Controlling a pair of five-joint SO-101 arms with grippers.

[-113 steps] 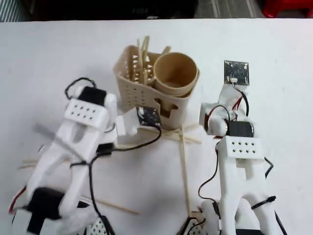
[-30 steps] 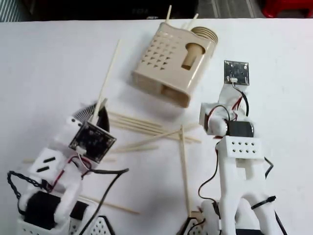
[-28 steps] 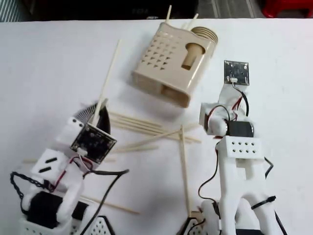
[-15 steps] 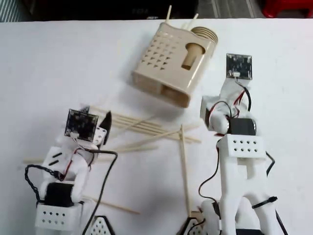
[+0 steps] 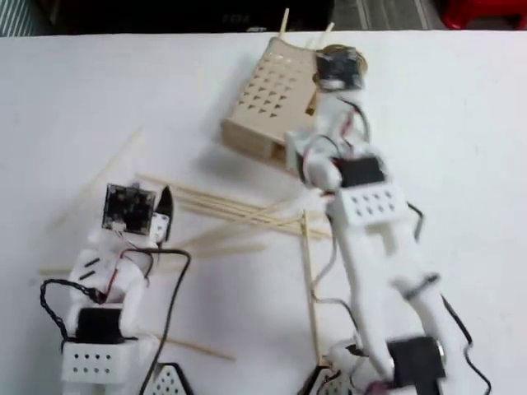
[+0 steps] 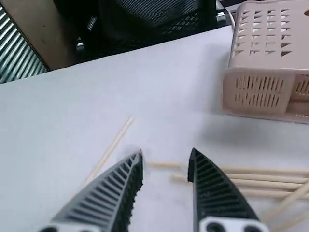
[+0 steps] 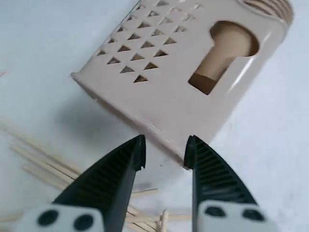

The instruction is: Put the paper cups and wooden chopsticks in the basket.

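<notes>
The basket lies tipped on its side in the upper middle of the high view, on the white table, with its mouth turned toward the top edge. A paper cup sits inside it, seen through the handle cutout in the side wall. The ridged rims of nested cups show at the mouth. A couple of chopstick ends poke out past the mouth as well.

The right arm stretches up from the lower right and ends over the basket. The right jaws are spread, with their tips just by the basket's nearer edge. Whether they touch it I cannot tell.

A loose bundle of wooden chopsticks lies fanned across the middle of the table, just below the basket. One more chopstick runs straight down from the bundle toward the bottom edge. Another lies slantwise at the lower left, near the arm's base. A single stick lies apart, left of the bundle.

The left arm stands at the lower left. The left jaws are spread too, pinching nothing, and they point at the left end of the bundle. The basket is well beyond them.
</notes>
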